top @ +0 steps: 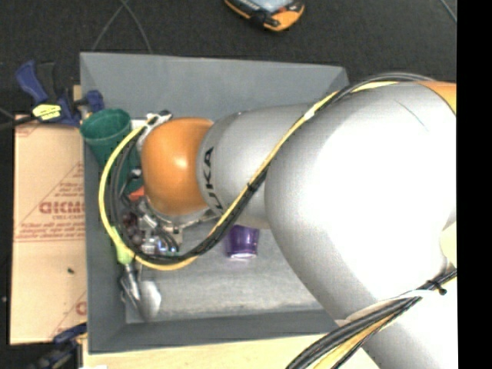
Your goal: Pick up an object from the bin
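gripper (150, 235) hangs by the left wall of the bin (91, 206) between the green cup (108, 129) and a silvery thing (143, 298), its opening i cannot tell, so i fear it scrapes the wall or tips the cup.

Ground around my bin (231, 75): a dark, matt black surface (369, 21) runs across the whole top of the view and a little way down the left side; cannot tell whether it is floor or bench top. Thin pale cables (123, 10) loop over it beyond the bin's far wall, one in a wide arc toward the top edge, another across the top right corner. Flat on the same surface, near the top edge and well apart from the bin, lies an orange-and-black handheld device (265, 4), its pale screen facing up under even light.
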Robot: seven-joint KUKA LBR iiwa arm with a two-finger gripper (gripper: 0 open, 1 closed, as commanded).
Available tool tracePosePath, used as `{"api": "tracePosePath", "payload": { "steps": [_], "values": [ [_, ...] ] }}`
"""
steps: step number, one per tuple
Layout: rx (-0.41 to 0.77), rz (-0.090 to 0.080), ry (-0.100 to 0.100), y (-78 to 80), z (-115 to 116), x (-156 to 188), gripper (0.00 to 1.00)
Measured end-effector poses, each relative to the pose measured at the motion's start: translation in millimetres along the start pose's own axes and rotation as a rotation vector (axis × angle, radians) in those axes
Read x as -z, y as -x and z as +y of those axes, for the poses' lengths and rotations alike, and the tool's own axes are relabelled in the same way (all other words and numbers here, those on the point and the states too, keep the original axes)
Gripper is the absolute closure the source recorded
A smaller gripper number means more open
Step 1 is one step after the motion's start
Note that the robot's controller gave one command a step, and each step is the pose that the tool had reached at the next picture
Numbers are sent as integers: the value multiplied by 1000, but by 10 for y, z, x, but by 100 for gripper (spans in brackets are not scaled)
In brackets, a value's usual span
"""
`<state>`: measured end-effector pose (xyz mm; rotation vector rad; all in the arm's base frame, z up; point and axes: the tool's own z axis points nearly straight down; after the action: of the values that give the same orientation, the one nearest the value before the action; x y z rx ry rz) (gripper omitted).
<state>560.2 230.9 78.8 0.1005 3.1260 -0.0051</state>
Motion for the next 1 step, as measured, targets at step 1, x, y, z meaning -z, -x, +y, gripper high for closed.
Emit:
{"api": "tracePosePath", "payload": {
  "steps": [1],
  "values": [
    [-133,6,2,267,48,-64,0]
  ]
}}
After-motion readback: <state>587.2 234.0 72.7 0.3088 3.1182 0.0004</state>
